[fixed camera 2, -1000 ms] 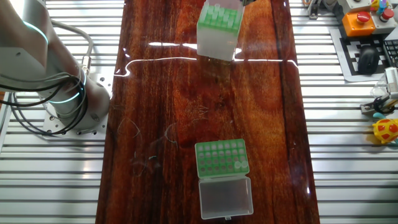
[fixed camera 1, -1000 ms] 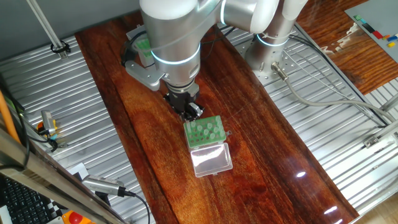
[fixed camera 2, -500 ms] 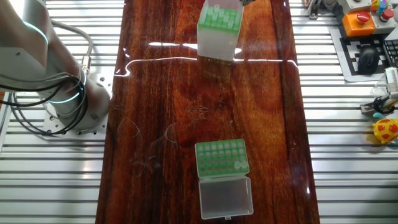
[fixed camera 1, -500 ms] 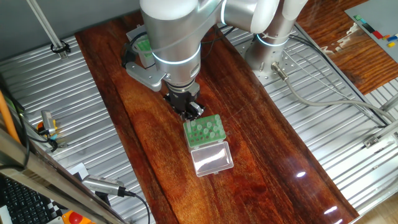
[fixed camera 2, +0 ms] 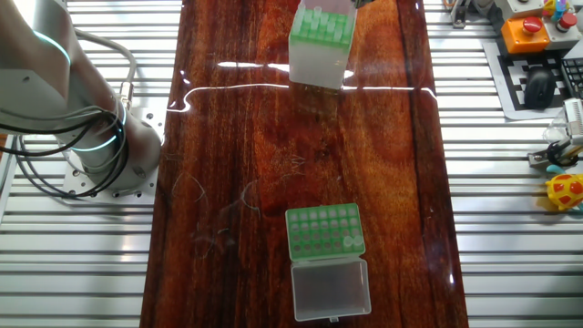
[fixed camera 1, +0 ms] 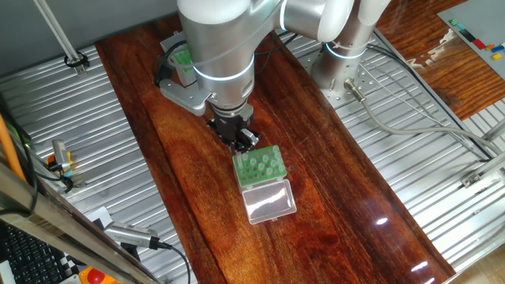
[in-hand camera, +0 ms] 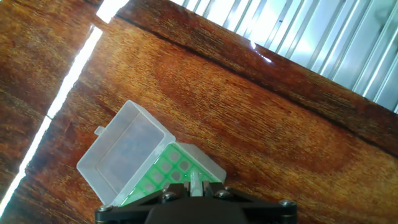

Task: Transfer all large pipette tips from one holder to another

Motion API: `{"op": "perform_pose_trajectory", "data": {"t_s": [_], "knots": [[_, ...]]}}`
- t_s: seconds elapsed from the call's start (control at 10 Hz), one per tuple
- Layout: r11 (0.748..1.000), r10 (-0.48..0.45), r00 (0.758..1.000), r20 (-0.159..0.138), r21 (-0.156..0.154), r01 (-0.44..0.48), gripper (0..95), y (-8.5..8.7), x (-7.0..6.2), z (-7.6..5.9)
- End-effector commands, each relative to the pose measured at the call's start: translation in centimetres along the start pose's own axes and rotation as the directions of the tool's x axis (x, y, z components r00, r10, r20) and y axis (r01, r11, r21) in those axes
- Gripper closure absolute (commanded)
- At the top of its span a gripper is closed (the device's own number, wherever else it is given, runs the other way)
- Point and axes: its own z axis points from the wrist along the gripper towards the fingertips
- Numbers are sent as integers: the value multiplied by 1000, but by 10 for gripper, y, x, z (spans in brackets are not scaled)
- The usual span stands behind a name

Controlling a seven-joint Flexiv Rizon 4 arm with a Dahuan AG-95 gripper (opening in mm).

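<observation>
Hovering at the edge of the taller translucent box, the gripper (fixed camera 1: 243,142) sits well above the table (fixed camera 1: 331,197). Fingers mostly hidden behind the wrist, so jaw width can't be told. Hand view shows a pale tip (in-hand camera: 196,184) right at the gripper's lower edge over the box grid; held or still seated, unclear.

Low green rack's clear lid (fixed camera 2: 331,287) is flipped open flat on the near side in the other fixed view. A couple of pale tips (fixed camera 2: 350,241) remain at the rack's right edge; most holes look empty. Taller translucent box (fixed camera 2: 320,46) stands well apart at the far end of the table, green top still carrying tips.

Judged step: picking or lifting a tip out of the box. To do it well: stay centred over one hole, pull straight up along the tip axis until fully clear, no sideways drag or the light box shifts. Then keep the tip vertical for the carry to the low rack.
</observation>
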Motion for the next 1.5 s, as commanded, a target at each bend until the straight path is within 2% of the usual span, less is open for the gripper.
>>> {"op": "perform_pose_trajectory", "data": {"t_s": [0.1, 0.5, 0.7, 1.1, 1.3, 1.5], "knots": [[1000, -11, 1000, -10, 12, 11, 950, 0, -1, -1], [998, -61, 998, 6, 8, 61, 950, 0, -1, -1], [996, -89, 996, 26, 18, 89, 950, 0, -1, -1], [993, -116, 993, 33, 18, 115, 950, 0, -1, -1], [994, -111, 993, 29, 16, 111, 950, 4, 3, -17], [992, -127, 992, 25, 19, 127, 950, 10, 15, -51]]}}
